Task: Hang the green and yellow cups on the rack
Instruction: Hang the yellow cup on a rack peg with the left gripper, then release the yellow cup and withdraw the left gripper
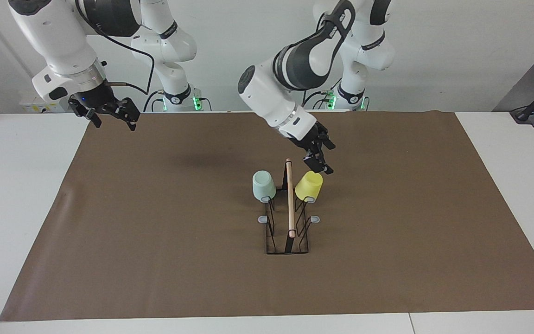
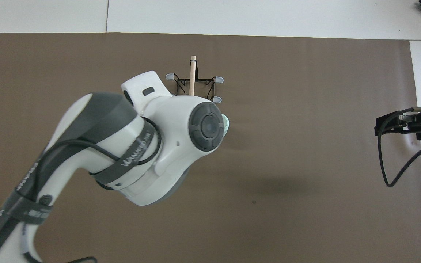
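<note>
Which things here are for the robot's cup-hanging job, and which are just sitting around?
For the job:
- green cup, hung on the rack
- yellow cup, hung on the rack
- rack
- left claw, open, over the yellow cup

Just there:
- brown mat
- right claw, open, waiting

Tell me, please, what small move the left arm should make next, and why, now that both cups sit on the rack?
Probably lift the left gripper a little higher and draw it back toward its base. It is open, just above the yellow cup and holding nothing. That cup and the green cup both hang upside down on prongs of the rack, so nothing seems left to place. The right gripper waits, open.
</note>
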You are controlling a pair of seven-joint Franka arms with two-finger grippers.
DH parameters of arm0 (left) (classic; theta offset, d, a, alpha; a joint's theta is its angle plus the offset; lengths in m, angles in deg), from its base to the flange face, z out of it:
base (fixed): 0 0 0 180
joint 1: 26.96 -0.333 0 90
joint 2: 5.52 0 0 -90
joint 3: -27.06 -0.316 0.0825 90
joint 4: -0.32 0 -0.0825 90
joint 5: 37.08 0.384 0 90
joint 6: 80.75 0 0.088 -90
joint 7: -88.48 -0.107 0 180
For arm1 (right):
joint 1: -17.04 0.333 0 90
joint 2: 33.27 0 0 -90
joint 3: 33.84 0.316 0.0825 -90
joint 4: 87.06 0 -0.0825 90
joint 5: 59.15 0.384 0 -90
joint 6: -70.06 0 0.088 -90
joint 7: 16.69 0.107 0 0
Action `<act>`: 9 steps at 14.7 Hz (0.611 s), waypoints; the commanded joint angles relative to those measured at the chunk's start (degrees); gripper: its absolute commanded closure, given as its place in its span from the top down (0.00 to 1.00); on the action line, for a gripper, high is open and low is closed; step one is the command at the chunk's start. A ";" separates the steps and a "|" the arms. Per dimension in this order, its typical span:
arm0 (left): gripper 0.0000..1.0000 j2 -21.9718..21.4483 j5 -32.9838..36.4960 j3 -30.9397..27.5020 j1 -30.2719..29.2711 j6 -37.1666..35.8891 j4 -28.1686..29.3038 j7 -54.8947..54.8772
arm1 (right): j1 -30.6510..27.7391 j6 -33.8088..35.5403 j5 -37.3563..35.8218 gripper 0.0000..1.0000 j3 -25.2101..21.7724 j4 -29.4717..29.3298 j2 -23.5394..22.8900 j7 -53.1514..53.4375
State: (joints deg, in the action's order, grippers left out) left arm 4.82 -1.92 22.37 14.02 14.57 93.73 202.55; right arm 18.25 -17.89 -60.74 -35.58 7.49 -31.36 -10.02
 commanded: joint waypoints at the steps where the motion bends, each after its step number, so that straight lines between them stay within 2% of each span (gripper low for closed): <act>1: 1.00 -6.39 -4.64 0.47 -5.10 6.80 7.31 -7.78 | -0.15 -0.12 0.71 1.00 0.25 0.37 0.73 0.63; 6: 1.00 -8.85 -19.29 0.47 -16.42 12.43 6.96 -30.44 | -0.06 -0.20 0.71 1.00 0.25 0.37 0.73 0.54; 7: 1.00 -9.37 -24.56 0.21 -18.71 12.87 6.87 -36.06 | -0.06 -0.20 0.71 1.00 0.33 0.37 0.73 0.63; 9: 1.00 -10.16 -29.25 -0.32 -21.71 12.18 6.52 -47.75 | -0.15 -0.20 0.62 1.00 0.25 0.37 0.73 0.72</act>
State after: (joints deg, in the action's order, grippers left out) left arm -2.94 -26.58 21.92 -4.69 25.81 98.69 164.21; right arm 18.35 -17.89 -60.74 -35.52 7.49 -31.36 -10.02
